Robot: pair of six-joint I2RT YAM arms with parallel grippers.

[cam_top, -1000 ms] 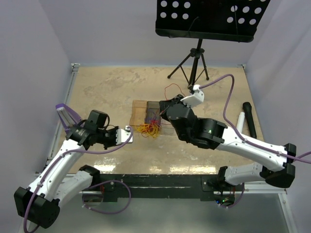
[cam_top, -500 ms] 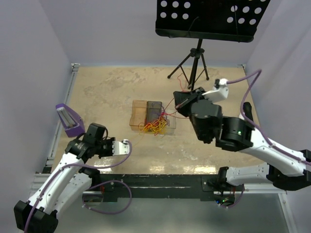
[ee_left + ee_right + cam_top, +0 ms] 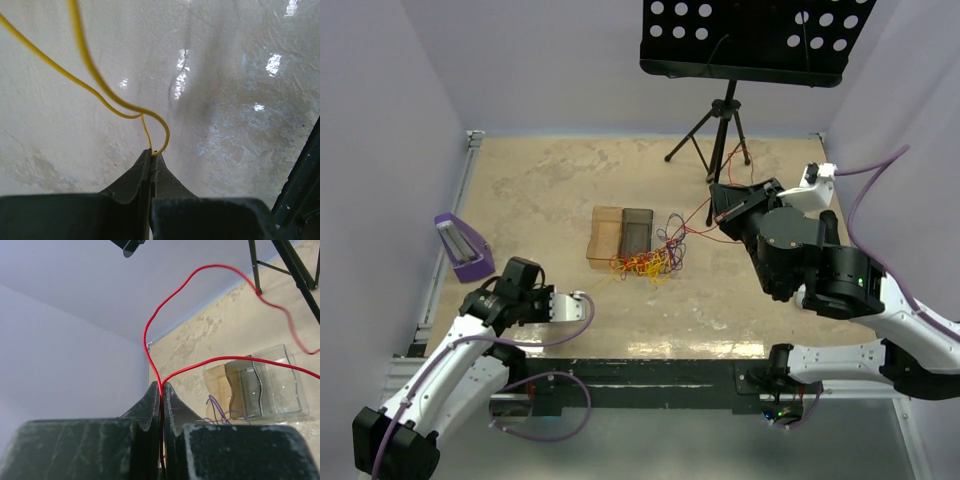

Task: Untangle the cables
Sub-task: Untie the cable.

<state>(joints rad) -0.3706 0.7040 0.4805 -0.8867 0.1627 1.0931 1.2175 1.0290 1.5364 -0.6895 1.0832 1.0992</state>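
Note:
The tangle of thin cables, yellow, orange, red and dark purple, lies on the table just right of two small trays. My left gripper is low, near and left of the tangle. It is shut on a yellow wire, pinched at the very tips. My right gripper is raised to the right of the tangle. It is shut on a red wire at the tips. That red wire runs from the tangle up to the right gripper.
An amber tray and a darker tray sit side by side mid-table and also show in the right wrist view. A tripod music stand stands at the back. A purple object stands by the left wall.
My right gripper has moved right and back, drawing the red wire out. My left gripper has pulled back toward the near left. The tangle has slid right, off the trays.

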